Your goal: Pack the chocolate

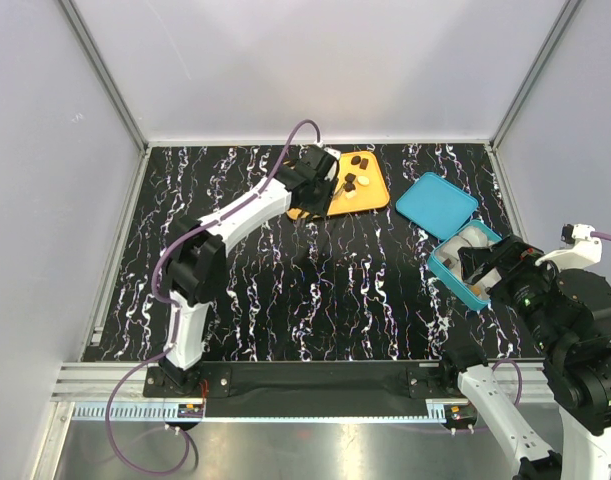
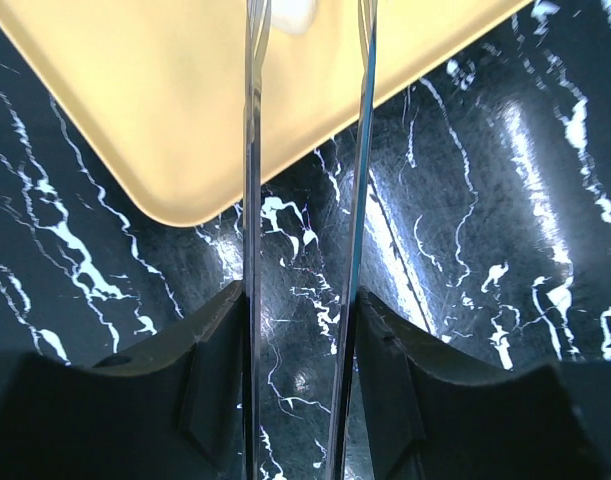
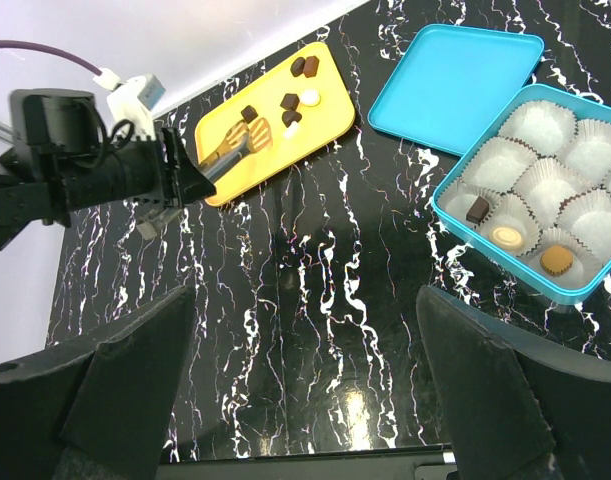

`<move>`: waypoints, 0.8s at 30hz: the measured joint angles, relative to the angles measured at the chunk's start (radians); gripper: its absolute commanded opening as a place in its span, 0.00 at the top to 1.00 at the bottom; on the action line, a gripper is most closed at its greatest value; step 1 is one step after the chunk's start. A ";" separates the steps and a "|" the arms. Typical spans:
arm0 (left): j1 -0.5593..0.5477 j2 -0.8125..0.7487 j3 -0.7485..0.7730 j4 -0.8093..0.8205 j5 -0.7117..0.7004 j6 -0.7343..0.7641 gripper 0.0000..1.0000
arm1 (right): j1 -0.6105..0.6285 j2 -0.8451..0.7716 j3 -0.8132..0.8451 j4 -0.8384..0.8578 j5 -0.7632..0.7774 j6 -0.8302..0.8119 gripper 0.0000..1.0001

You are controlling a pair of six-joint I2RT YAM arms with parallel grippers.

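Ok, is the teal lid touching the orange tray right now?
Apart. The right wrist view shows a strip of black marbled table between the lid at its left corner and the tray at its right end.

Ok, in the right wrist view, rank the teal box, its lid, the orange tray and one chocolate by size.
1. teal box, cropped and nearest the camera.
2. lid and orange tray, too close to rank.
3. chocolate.

a robotics lab test cell: plain pale panel walls (image 1: pixel 315 60) in aluminium frame posts (image 1: pixel 105 75) box in a black marbled table (image 1: pixel 285 290), with an aluminium mounting rail (image 1: pixel 315 412) and purple cabling (image 3: pixel 45 47).
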 measured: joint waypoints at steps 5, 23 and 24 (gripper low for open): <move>0.000 -0.021 0.001 0.013 -0.012 0.000 0.52 | 0.000 0.000 0.000 0.000 0.000 0.000 0.00; 0.008 0.013 0.000 0.012 -0.014 -0.004 0.53 | 0.000 -0.003 -0.009 0.001 0.001 0.000 0.00; 0.009 0.018 -0.002 0.013 -0.014 -0.008 0.53 | 0.000 -0.003 -0.009 0.001 0.002 0.000 0.00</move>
